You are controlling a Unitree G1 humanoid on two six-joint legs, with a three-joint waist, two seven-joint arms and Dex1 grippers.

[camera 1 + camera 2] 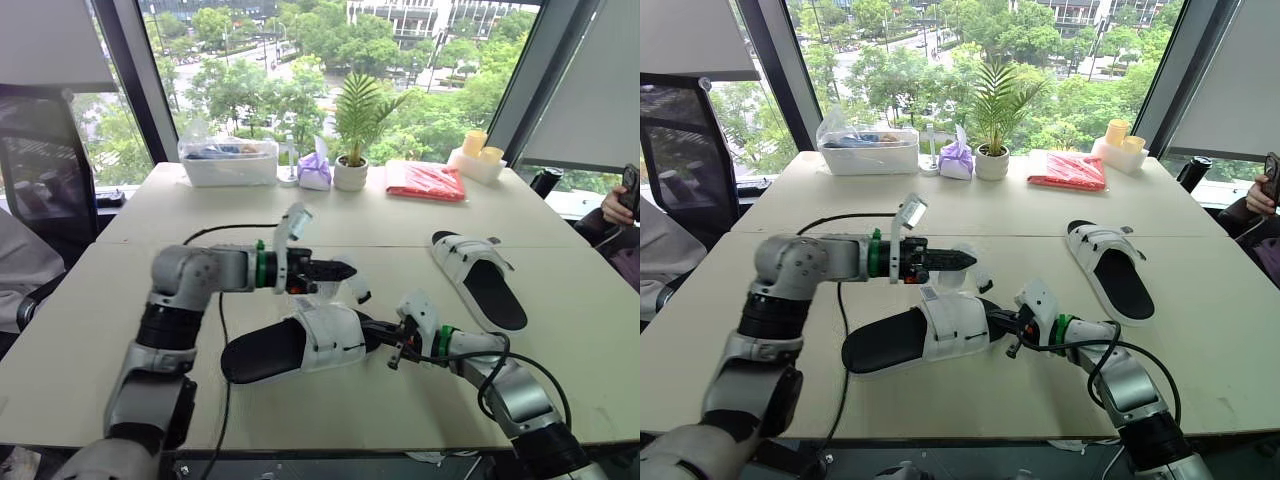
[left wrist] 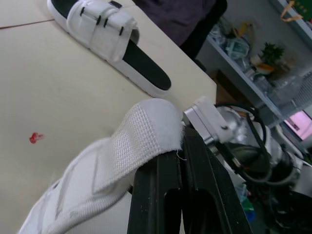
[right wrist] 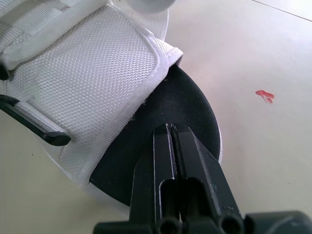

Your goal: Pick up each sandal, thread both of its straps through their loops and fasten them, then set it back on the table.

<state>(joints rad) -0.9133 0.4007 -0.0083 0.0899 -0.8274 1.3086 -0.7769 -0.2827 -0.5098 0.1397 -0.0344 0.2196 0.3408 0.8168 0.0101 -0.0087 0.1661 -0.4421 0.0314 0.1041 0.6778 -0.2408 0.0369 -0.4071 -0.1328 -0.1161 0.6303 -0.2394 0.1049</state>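
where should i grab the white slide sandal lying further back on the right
Probably pinch the bare heel rim of the white strapped sandal with black footbed, coming from the robot's side: it lies flat, straps covering the far half, heel end open.

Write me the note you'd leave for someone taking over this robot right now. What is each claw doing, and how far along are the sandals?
Left gripper: shut on a strap of the near sandal, holding it lifted.
Right gripper: shut, tips on that sandal's footbed at one end.
Near sandal lies on the table between the two arms. The far sandal lies further off on the robot's right.
Done: the far sandal's two straps look fastened.
Left: thread and fasten the held strap, check the near sandal's other strap, then let go.
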